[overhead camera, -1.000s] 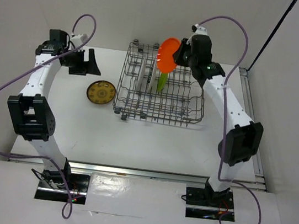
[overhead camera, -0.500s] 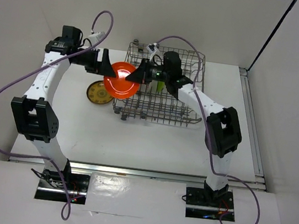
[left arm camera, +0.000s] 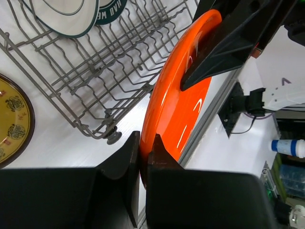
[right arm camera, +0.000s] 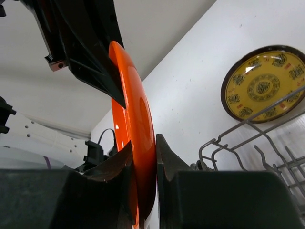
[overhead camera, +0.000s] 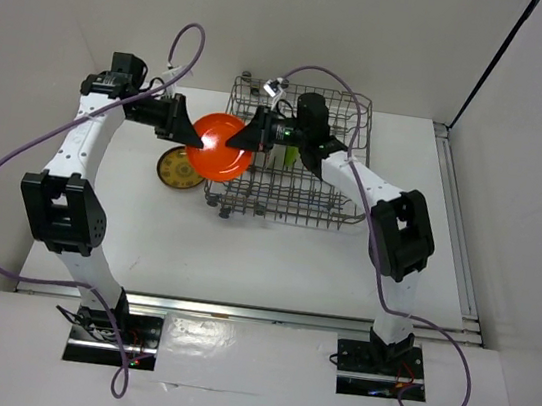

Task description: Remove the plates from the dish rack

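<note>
An orange plate (overhead camera: 220,145) hangs in the air roughly flat, just left of the dish rack (overhead camera: 291,204). My left gripper (overhead camera: 188,131) is shut on its left rim (left arm camera: 181,95), with the fingertips pinching the edge. My right gripper (overhead camera: 247,136) is shut on the opposite rim (right arm camera: 138,124), reaching over the rack. A mustard-brown patterned plate (overhead camera: 180,168) lies flat on the table left of the rack. A white plate with a dark teal rim (left arm camera: 66,14) stands in the rack. A sliver of lime green plate (overhead camera: 283,157) shows behind my right arm.
The grey wire rack (left arm camera: 95,71) sits at the table's back middle, with a small wheel (left arm camera: 113,138) at its corner. The mustard plate (right arm camera: 264,86) lies directly under the held plate's left side. White walls close in the table at the back and sides.
My left gripper has moved in from open and closed on the orange plate's left rim. The right gripper brought the plate from above the rack to its left side.
</note>
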Robot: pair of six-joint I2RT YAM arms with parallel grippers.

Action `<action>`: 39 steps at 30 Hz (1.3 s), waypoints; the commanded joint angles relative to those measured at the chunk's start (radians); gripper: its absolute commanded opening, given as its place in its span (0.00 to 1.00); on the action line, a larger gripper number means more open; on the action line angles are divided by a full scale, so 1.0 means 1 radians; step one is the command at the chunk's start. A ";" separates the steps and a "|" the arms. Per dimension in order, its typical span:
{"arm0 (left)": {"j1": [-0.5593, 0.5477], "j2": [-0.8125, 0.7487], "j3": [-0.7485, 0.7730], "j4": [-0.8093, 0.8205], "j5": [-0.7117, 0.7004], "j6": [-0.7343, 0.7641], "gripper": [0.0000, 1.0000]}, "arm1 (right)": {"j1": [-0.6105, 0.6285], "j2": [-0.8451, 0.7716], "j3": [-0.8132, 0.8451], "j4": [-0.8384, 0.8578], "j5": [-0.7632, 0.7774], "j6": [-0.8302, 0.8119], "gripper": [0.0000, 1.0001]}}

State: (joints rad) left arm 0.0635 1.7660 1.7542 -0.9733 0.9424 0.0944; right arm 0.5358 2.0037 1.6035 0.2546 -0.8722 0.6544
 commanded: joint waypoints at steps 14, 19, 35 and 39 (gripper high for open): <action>0.275 -0.053 -0.107 0.188 -0.141 -0.239 0.00 | -0.023 -0.124 0.279 -0.561 0.675 -0.242 0.77; 0.275 0.028 -0.147 0.258 -0.205 -0.248 0.00 | -0.065 -0.125 0.299 -0.688 0.858 -0.263 0.78; 0.213 0.397 -0.032 0.300 -0.330 -0.209 0.00 | -0.119 0.030 0.358 -0.787 0.993 -0.253 0.78; 0.203 0.418 -0.032 0.300 -0.389 -0.200 0.03 | -0.119 0.113 0.395 -0.799 1.006 -0.253 0.78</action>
State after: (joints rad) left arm 0.2718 2.1830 1.7084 -0.6975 0.6315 -0.1333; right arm 0.4183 2.0632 1.9507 -0.4980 0.0826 0.4057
